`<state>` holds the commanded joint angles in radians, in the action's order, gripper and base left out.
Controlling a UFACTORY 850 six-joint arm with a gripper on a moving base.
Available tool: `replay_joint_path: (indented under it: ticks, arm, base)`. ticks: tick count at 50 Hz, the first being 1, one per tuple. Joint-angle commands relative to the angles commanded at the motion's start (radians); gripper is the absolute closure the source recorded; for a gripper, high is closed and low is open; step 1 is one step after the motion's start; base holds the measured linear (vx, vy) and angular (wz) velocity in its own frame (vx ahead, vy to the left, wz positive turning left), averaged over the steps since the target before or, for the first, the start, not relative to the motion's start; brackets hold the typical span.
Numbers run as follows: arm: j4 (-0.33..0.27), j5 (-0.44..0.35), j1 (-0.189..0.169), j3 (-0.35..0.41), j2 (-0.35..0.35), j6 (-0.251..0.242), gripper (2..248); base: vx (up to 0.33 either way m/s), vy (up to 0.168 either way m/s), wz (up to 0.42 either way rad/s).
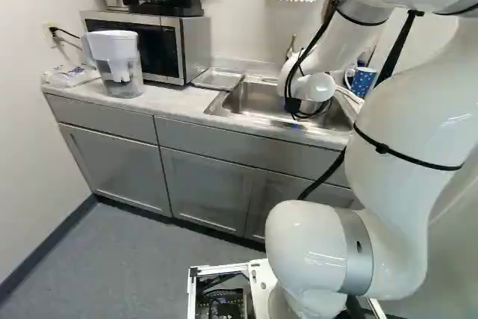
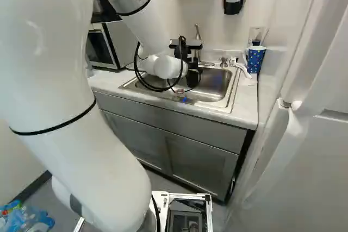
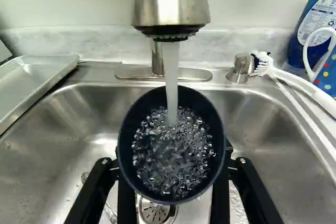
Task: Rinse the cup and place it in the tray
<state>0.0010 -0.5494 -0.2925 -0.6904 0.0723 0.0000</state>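
The light marbled countertop (image 1: 170,100) carries, from the left of the left base view, a clear plastic packet (image 1: 71,75), a water pitcher (image 1: 119,69), a microwave (image 1: 181,46) and a shallow metal tray (image 3: 39,77), with a steel sink (image 3: 68,129) set in beside it. Past the sink stand a blue dotted mug (image 2: 255,61) and, behind it, a bottle (image 3: 310,32); a white brush (image 3: 299,83) lies near them, partly over the sink rim.

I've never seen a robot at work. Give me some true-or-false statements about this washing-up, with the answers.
1. Water pours from the silver metal faucet into the round, dark blue cup. True.
2. The cup sits in the shallow silver metal tray. False: the black tool grips it over the steel sink.
3. A white brush lies beside the blue mug with coloured dots. True.
4. The clear, white-topped pitcher stands in the sink. False: it stands on the counter.
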Motion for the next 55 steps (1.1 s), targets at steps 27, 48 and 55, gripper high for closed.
replay_joint_path:
  ticks: [27, 48, 55]
  arm:
    - [0.0, 0.0, 0.064, -0.003, 0.003, 0.0, 125]
    - [0.0, 0.0, 0.132, -0.019, 0.018, 0.0, 125]
    - [0.0, 0.0, 0.154, -0.027, 0.026, 0.0, 125]
  base:
    - [0.0, 0.0, 0.0]
    - [0.0, 0.0, 0.0]
    - [0.0, 0.0, 0.0]
